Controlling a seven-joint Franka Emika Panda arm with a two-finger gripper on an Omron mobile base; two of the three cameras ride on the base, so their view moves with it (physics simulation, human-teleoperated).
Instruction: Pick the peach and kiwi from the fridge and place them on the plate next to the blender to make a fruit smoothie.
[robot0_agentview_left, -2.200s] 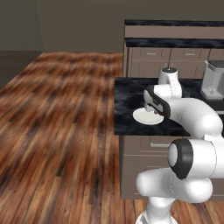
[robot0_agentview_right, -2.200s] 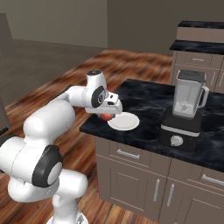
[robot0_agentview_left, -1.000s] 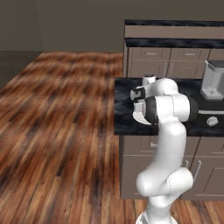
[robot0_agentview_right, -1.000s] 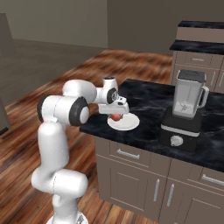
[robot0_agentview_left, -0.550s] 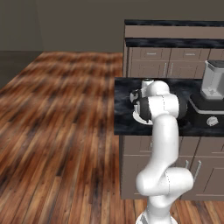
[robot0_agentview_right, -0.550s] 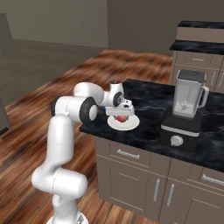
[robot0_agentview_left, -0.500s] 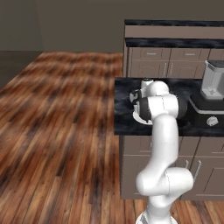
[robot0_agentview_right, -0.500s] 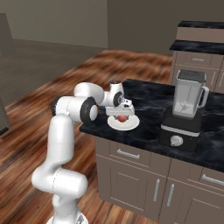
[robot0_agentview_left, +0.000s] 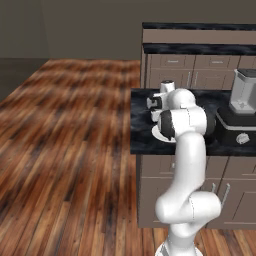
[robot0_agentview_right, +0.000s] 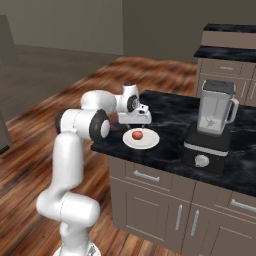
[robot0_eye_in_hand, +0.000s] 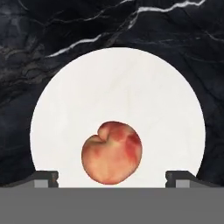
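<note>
The peach (robot0_eye_in_hand: 112, 152) lies on the plate (robot0_eye_in_hand: 118, 87), toward the rim nearest the gripper (robot0_agentview_right: 135, 119), which hangs just above it with jaws spread wide, both tips clear of the fruit and nothing held. The plate sits on the black marble counter (robot0_agentview_right: 172, 122) near its front edge, with the blender (robot0_agentview_right: 210, 127) standing well apart to its right in the right base view and bare counter between them. In the left base view the arm's own body covers most of the plate (robot0_agentview_left: 159, 135), and the blender (robot0_agentview_left: 241, 117) is cut off by the frame's right edge.
</note>
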